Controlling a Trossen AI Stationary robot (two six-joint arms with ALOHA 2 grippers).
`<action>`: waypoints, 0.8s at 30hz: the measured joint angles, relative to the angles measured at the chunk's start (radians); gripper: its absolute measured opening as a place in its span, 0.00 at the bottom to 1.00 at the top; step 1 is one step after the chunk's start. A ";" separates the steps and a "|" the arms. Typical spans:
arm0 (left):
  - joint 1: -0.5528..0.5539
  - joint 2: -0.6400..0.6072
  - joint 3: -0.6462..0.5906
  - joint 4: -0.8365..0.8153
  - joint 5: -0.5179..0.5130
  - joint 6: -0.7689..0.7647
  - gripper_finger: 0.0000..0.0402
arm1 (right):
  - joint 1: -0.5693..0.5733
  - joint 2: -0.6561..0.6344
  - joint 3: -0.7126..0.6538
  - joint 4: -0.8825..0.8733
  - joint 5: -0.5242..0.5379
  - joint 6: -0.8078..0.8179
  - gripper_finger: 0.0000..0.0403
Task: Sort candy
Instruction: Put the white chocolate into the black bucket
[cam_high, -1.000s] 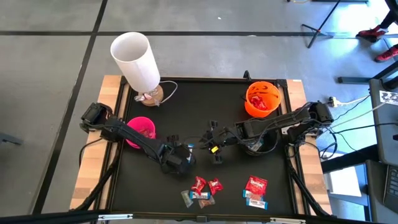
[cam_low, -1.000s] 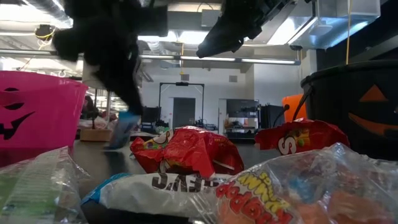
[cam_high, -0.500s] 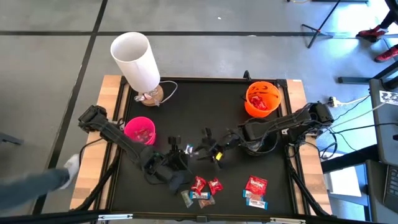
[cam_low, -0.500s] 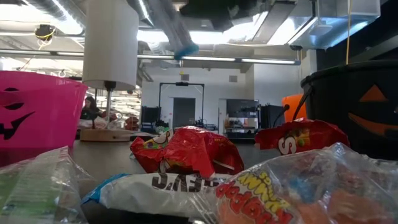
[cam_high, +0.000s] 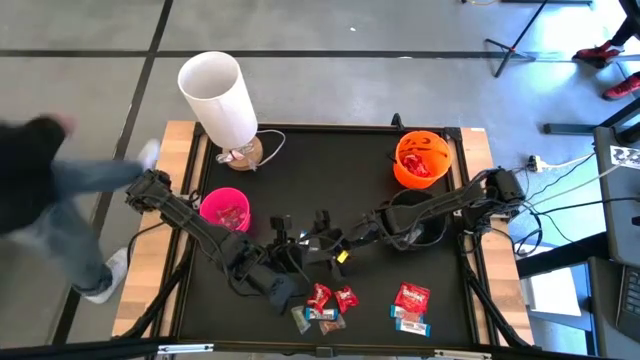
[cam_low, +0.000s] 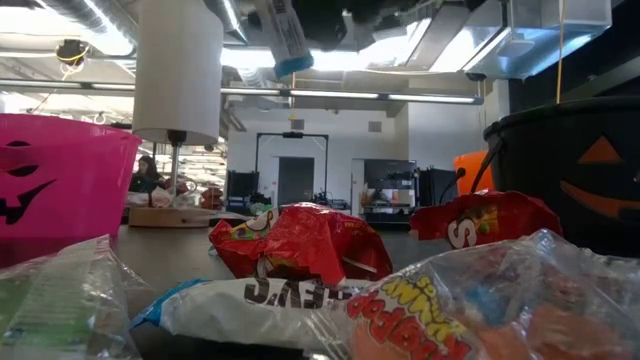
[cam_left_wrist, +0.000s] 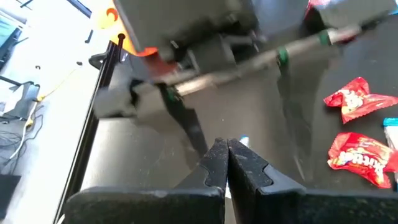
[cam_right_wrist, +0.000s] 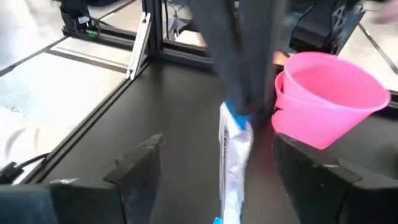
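Two claws on one blue-and-white candy (cam_right_wrist: 231, 152), looks like a handover.
Your risk: the left claw (cam_left_wrist: 225, 152) lets go before the right claw (cam_right_wrist: 216, 163) closes and the wrapper drops to the mat, or the right pinches the left's fingertips instead. Left claw is pinched together on the wrapper's top end. Right claw stands wide apart, holding nothing. The candy hangs between its fingers, seemingly touching neither. Pink bowl (cam_right_wrist: 329, 93) sits just beyond it; loose candy pile (cam_high: 325, 302) lies near the left claw.
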 joint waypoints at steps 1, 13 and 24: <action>0.000 0.000 0.000 0.000 0.000 0.000 0.00 | -0.001 0.012 0.000 0.001 0.000 0.000 0.71; 0.000 0.000 0.000 -0.008 0.011 -0.002 0.00 | -0.008 0.050 0.000 -0.074 0.038 0.016 0.18; -0.040 -0.002 -0.096 -0.079 0.121 -0.099 0.00 | -0.006 -0.133 0.000 -0.488 0.266 0.035 0.22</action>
